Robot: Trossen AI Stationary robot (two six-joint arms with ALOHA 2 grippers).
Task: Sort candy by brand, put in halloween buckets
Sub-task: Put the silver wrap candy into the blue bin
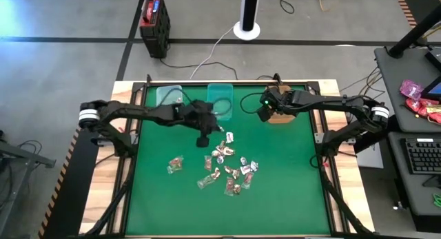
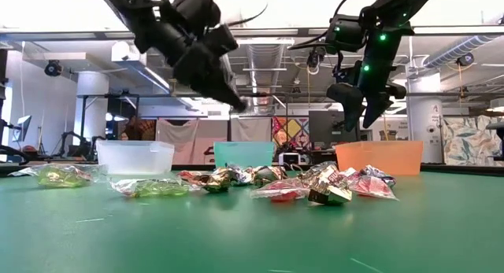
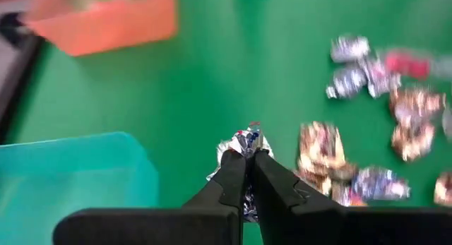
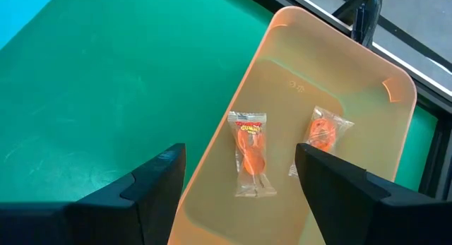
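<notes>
Several small wrapped candies [image 1: 224, 167] lie in a loose pile on the green table mat; the pile also shows in the low view [image 2: 315, 185]. My left gripper [image 3: 248, 157] hangs in the air above the pile's far left side [image 1: 204, 139], shut on a silvery-wrapped candy [image 3: 246, 141]. My right gripper [image 4: 247, 181] is open above the orange bin [image 4: 353, 90], which holds two clear-wrapped orange-red candies [image 4: 251, 153]. The teal bin [image 1: 220, 98] and the pale clear bin [image 1: 169, 96] stand by the far edge. My left gripper pinches the silvery candy between its two fingers [image 3: 233, 167]. The crinkled wrapper [image 3: 248, 135] sticks out past the fingertips and at their sides. The candy is lifted clear of the table; the low view shows the gripper [image 2: 238, 105] well above the mat.
The three bins stand in a row along the far edge, seen in the low view as clear [image 2: 135, 157], teal [image 2: 244, 153] and orange [image 2: 378, 156]. One candy [image 1: 176, 164] lies apart, left of the pile. A raised black frame [image 1: 135, 129] borders the mat. The nearest quarter of the mat is bare.
</notes>
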